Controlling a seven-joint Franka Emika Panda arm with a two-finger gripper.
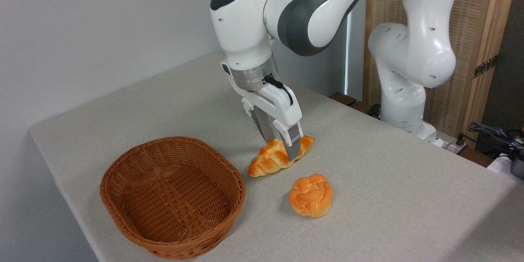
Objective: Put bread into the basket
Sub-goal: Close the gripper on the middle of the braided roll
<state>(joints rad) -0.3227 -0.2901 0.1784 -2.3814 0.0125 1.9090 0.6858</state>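
Bread [270,159] lies mid-worktop beside the basket [172,196]; your gripper [284,147] straddles it, fingers hiding its middle; grip unclear.

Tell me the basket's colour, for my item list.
Reddish-brown woven wicker basket, clearest in the fixed camera.

Braided golden bread [270,159] lying flat on table, just right of empty wicker basket [172,196]
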